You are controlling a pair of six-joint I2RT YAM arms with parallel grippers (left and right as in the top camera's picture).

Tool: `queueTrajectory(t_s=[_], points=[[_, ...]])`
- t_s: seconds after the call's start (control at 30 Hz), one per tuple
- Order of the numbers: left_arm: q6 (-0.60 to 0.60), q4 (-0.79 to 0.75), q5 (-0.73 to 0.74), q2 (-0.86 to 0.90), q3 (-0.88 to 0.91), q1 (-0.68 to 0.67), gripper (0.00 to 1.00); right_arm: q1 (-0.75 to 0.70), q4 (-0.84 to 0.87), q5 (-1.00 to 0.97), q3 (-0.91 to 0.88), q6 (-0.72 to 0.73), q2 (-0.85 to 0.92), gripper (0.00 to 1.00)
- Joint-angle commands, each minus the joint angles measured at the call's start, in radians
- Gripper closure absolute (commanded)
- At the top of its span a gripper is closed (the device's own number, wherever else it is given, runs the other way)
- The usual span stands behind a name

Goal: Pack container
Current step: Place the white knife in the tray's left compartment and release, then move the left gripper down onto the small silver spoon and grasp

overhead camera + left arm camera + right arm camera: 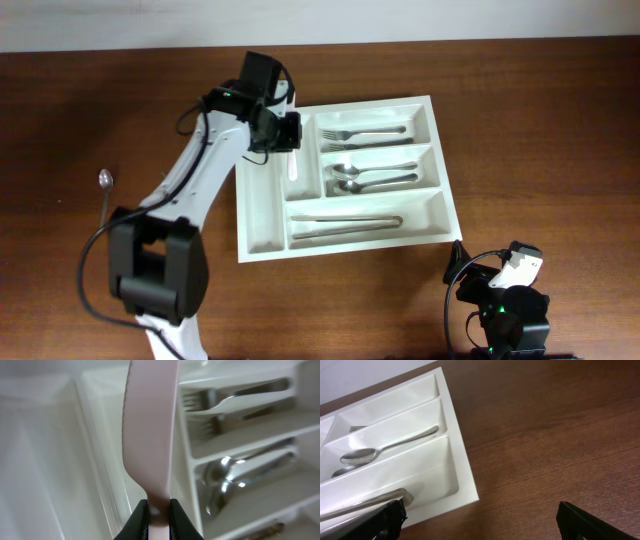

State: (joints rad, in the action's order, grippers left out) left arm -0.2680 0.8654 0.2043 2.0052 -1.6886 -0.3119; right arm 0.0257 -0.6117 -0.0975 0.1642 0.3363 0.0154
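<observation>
Found the large white rectangular plastic cutlery tray point(262, 215) lying flat near the middle of the dark brown wooden counter point(540, 120), turned slightly askew to the counter's edges. Noted silver metal forks point(365, 133) in the far compartment on the right side, silver metal spoons point(370, 175) in the one just nearer, and long thin metal utensils point(345, 222) in the long compartment along the near edge; could not make out their kind. Saw the left fingers point(288, 138) reaching over the tray's far left part, pinched narrowly on the handle of a pale pink plastic knife point(293, 168) with a serrated edge. From the left wrist, saw those black fingers point(137, 522) clamped on either side of the handle, with the knife point(150, 435) stretching away above the narrow slot beside the forks point(235, 397). Could not judge any contact between blade and tray floor point(50, 460). Saw the right fingers point(580, 520) spread wide with nothing between them, above bare counter just off the tray's near right corner point(435, 470). Spotted a lone small metal spoon point(105, 179) on the counter, well to the left of the tray.
</observation>
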Motion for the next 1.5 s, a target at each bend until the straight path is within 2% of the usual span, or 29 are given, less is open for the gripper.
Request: queueTrajectory(t_s=[0.0, 0.13, 0.17, 0.23, 0.27, 0.43, 0.53, 0.6, 0.73, 0.83, 0.9, 0.97, 1.0, 1.1, 1.2, 1.33, 1.47], points=[[-0.035, -0.011, -0.018, 0.063, -0.014, 0.000, 0.98, -0.008, 0.003, -0.019, -0.008, -0.002, -0.012, 0.01], [-0.035, -0.014, 0.010, 0.098, -0.014, 0.000, 0.98, -0.008, 0.003, -0.019, -0.008, -0.002, -0.012, 0.01], [-0.035, -0.018, 0.012, 0.100, -0.014, 0.000, 0.93, -0.008, 0.003, -0.019, -0.008, -0.002, -0.012, 0.01], [-0.035, -0.017, 0.013, 0.097, -0.030, 0.003, 0.46, -0.008, 0.003, -0.019, -0.008, -0.002, -0.012, 0.01], [-0.034, 0.000, 0.013, 0.092, -0.063, 0.008, 0.34, -0.008, 0.003, -0.019, -0.008, -0.002, -0.012, 0.01], [-0.016, 0.124, 0.008, 0.069, -0.234, 0.044, 0.30, -0.008, 0.003, -0.019, -0.008, -0.002, -0.012, 0.01], [0.066, 0.221, 0.001, 0.046, -0.341, 0.087, 0.30, -0.008, 0.003, -0.019, -0.008, -0.002, -0.012, 0.01], [0.104, 0.298, -0.076, 0.029, -0.399, 0.127, 0.28, -0.008, 0.003, -0.019, -0.008, -0.002, -0.012, 0.01], [0.106, 0.416, -0.322, 0.003, -0.431, 0.225, 0.08, -0.008, 0.003, -0.019, -0.008, -0.002, -0.012, 0.01], [0.106, 0.481, -0.431, 0.009, -0.426, 0.318, 0.06, -0.008, 0.003, -0.019, -0.008, -0.002, -0.012, 0.01], [0.106, 0.501, -0.440, 0.018, -0.414, 0.390, 0.07, -0.008, 0.003, -0.019, -0.008, -0.002, -0.012, 0.01], [0.106, 0.503, -0.441, 0.032, -0.400, 0.463, 0.11, -0.008, 0.003, -0.019, -0.008, -0.002, -0.012, 0.01], [0.105, 0.497, -0.437, 0.041, -0.391, 0.497, 0.17, -0.008, 0.003, -0.019, -0.008, -0.002, -0.012, 0.01], [0.105, 0.484, -0.436, 0.083, -0.371, 0.597, 0.17, -0.008, 0.003, -0.019, -0.008, -0.002, -0.012, 0.01], [0.106, 0.468, -0.437, 0.124, -0.371, 0.640, 0.24, -0.008, 0.003, -0.019, -0.008, -0.002, -0.012, 0.01], [0.105, 0.436, -0.441, 0.182, -0.371, 0.660, 0.26, -0.008, 0.003, -0.019, -0.008, -0.002, -0.012, 0.01], [0.104, 0.420, -0.565, 0.248, -0.371, 0.650, 0.29, -0.008, 0.003, -0.019, -0.008, -0.002, -0.012, 0.01]])
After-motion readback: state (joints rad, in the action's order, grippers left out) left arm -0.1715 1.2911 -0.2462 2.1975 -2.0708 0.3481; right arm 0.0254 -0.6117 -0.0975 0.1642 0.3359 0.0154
